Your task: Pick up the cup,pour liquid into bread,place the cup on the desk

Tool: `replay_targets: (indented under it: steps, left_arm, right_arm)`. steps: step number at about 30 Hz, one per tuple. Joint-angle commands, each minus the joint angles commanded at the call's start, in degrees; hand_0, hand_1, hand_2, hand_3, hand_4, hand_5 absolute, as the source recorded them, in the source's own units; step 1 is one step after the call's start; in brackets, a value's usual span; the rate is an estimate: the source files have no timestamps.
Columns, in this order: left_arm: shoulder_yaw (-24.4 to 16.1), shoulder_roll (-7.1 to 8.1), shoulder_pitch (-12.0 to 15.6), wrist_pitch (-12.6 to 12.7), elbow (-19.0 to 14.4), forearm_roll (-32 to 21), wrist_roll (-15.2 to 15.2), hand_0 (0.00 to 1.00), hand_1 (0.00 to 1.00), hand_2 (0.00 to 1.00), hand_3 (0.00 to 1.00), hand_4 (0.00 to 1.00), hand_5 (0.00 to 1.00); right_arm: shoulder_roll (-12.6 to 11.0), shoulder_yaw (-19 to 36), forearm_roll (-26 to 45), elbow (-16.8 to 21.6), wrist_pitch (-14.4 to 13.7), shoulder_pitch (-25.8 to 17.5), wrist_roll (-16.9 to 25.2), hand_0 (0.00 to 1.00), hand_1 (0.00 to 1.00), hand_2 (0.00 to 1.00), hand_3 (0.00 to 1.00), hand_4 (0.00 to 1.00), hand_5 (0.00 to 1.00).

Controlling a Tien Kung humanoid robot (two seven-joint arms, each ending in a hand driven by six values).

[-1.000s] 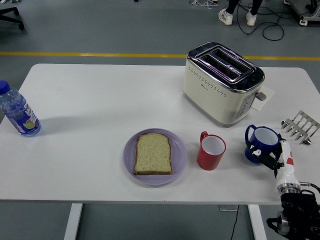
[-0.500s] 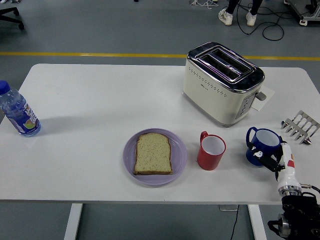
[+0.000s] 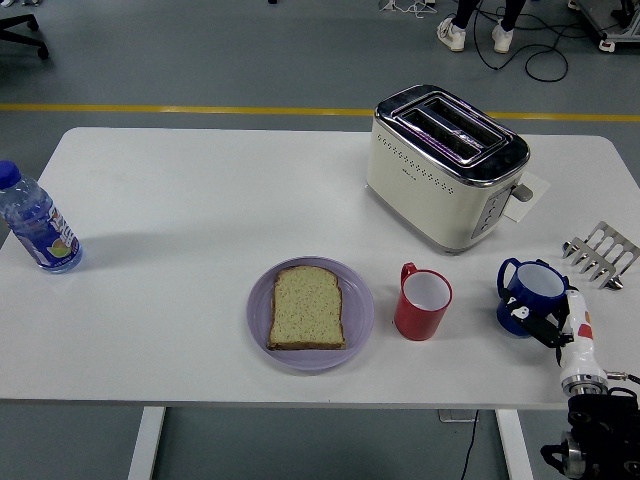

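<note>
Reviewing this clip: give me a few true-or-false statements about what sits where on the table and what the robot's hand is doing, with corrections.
1. The bread slice lies on the purple plate. True.
2. The red cup stands left of the plate. False: it stands right of it.
3. The right hand is at the blue cup, near the table's right edge. True.
4. The water bottle lies on its side by the toaster. False: it stands upright at the far left edge.
5. Bread sits in the toaster's slots. False: they look empty.

a lab or workshop; grey floor (image 3: 200, 60) with yellow line (image 3: 180, 108); trailing cables (image 3: 535, 62)
</note>
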Motion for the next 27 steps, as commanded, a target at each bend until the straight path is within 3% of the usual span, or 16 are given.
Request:
replay_targets:
  steps: [2, 3, 20, 21, 26, 27]
  left_arm:
    - [0.08, -0.02, 0.05, 0.00, 0.00, -0.02, -0.01, 0.633, 0.640, 0.651, 0.503, 0.240, 0.863]
    - [0.14, -0.03, 0.11, 0.00, 0.00, -0.04, 0.00, 0.633, 0.640, 0.652, 0.503, 0.240, 0.863]
    - [0.17, 0.00, 0.04, -0.01, -0.02, 0.02, 0.00, 0.633, 0.640, 0.652, 0.504, 0.240, 0.863]
    - [0.11, 0.00, 0.01, -0.01, -0.02, 0.02, 0.00, 0.633, 0.640, 0.651, 0.504, 0.240, 0.863]
    - [-0.20, 0.01, -0.15, -0.01, -0.03, 0.12, 0.00, 0.633, 0.640, 0.651, 0.504, 0.240, 0.863]
    - [-0.21, 0.01, -0.16, -0.01, -0.03, 0.12, 0.00, 0.633, 0.640, 0.652, 0.503, 0.240, 0.863]
  right_arm:
    - [-0.04, -0.03, -0.21, 0.00, -0.16, -0.09, 0.06, 0.570, 0.541, 0.734, 0.895, 0.855, 0.083]
    - [-0.06, -0.07, -0.66, -0.03, -0.54, -0.16, 0.06, 0.587, 0.555, 0.776, 0.970, 0.909, 0.002]
    - [-0.05, -0.02, -3.75, 0.02, -1.63, -0.15, -0.03, 0.612, 0.582, 0.829, 0.998, 0.938, 0.002]
    - [-0.05, 0.03, -3.74, 0.02, -1.56, -0.14, -0.02, 0.659, 0.621, 0.879, 0.998, 0.941, 0.002]
    - [-0.03, 0.61, -3.56, 0.16, -1.46, -0.10, 0.40, 0.659, 0.621, 0.879, 0.998, 0.941, 0.002]
    - [-0.03, 0.62, -3.56, 0.17, -1.46, -0.10, 0.41, 0.763, 0.722, 0.909, 0.998, 0.944, 0.002]
